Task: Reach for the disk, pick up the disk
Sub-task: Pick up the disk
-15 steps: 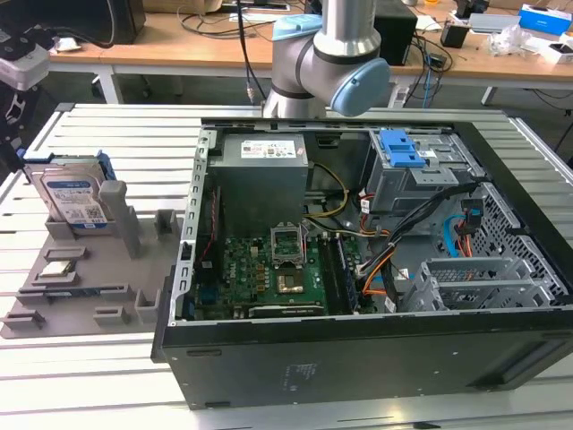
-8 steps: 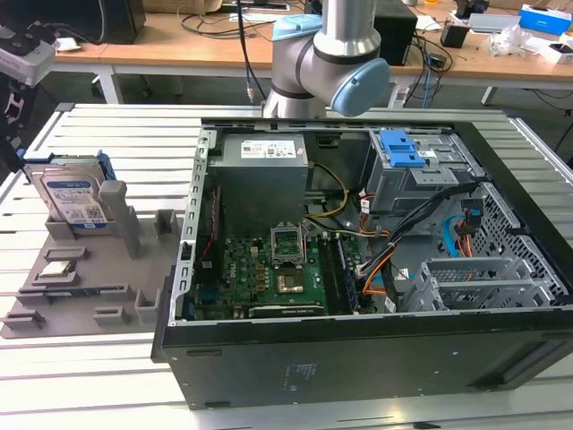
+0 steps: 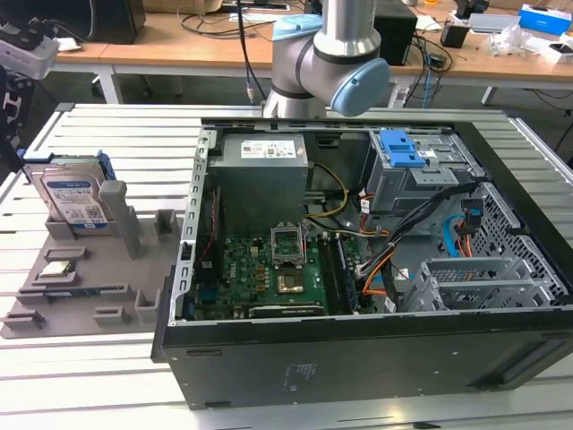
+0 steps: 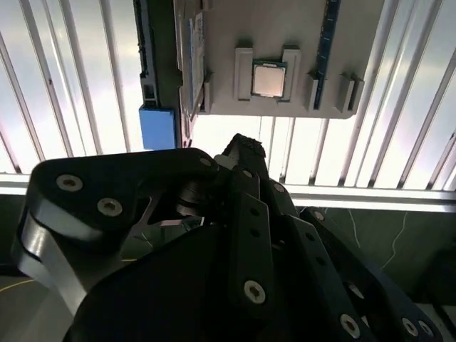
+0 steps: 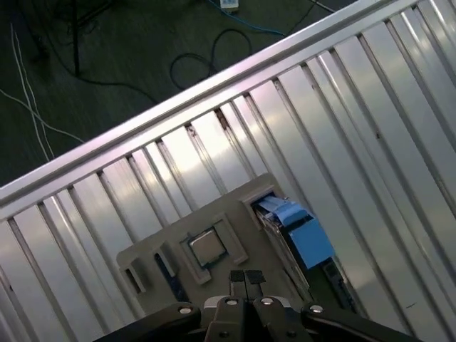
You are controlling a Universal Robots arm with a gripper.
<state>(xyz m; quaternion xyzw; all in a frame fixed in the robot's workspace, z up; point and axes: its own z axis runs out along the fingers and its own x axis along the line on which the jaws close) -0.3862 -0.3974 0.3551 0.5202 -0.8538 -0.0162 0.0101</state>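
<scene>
Standing upright, the silver disk (image 3: 70,190) carries a blue-white label (image 3: 79,201).

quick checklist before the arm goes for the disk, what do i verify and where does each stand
1. Disk standing upright in the grey holder: ok.
2. Nothing lying over the disk's top edge: ok.
3. Pincer open: not ok, its tips meet in the first wrist view.
4. Pincer at the disk: not ok, it hangs apart from it, over the holder.
5. Pincer free of any load: ok.
6. How tightly the slot holds the disk: cannot tell.
</scene>
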